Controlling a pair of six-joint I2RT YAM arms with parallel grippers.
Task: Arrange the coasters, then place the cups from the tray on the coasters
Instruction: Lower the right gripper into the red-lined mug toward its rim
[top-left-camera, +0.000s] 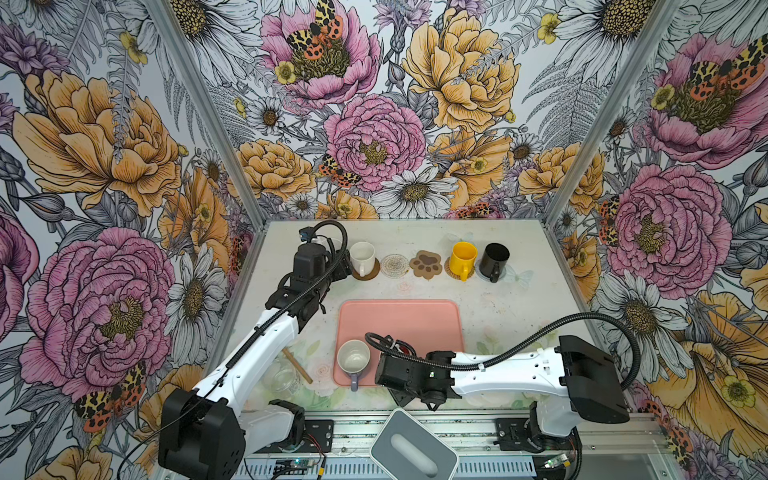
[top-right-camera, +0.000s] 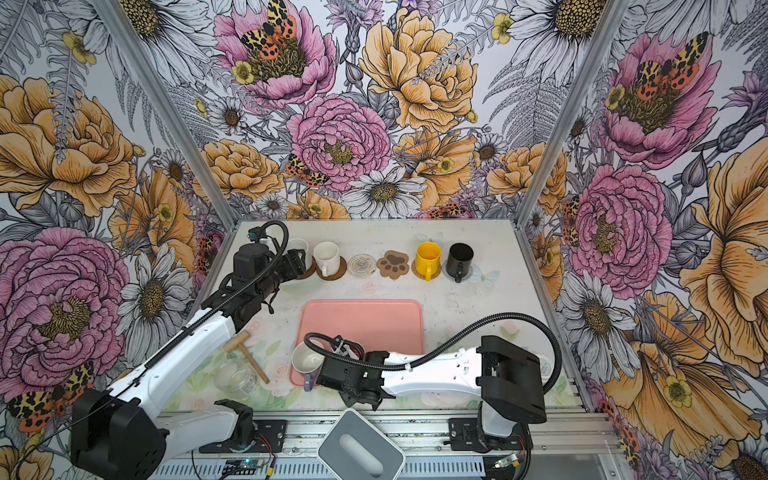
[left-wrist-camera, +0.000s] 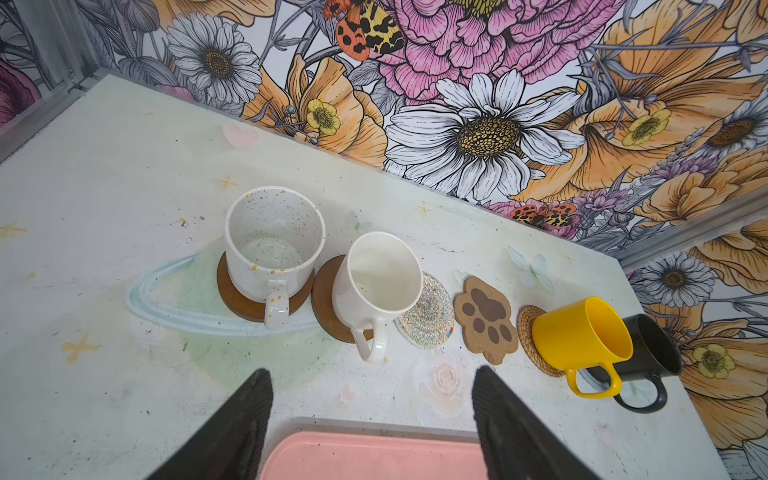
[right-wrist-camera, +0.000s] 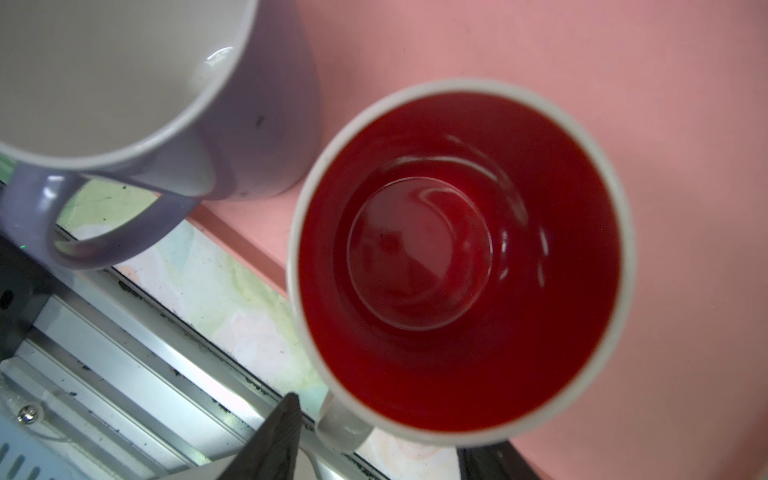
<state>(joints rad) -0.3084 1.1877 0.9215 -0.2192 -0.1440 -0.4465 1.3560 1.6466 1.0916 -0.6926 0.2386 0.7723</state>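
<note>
Right wrist view: the right gripper (right-wrist-camera: 386, 432) stands, jaws apart, astride the handle of the empty white, red-lined ceramic mug (right-wrist-camera: 457, 257) on the salmon-pink rectangular tray (right-wrist-camera: 644, 124), beside the empty lavender mug (right-wrist-camera: 257, 124); judged next: clamp, lift clear; beyond the tray, the whitish woven round coaster (left-wrist-camera: 428, 316) and brown paw-print coaster (left-wrist-camera: 484, 320) lie bare; left gripper (left-wrist-camera: 372, 374) released, empty.

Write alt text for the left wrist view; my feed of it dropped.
Six-place row by the wall: speckled white mug, plain white mug, empty woven coaster, empty paw-print coaster, yellow mug, black mug. The open, empty left hand hangs short of them; the edge of the pink tray shows between its fingers.
</note>
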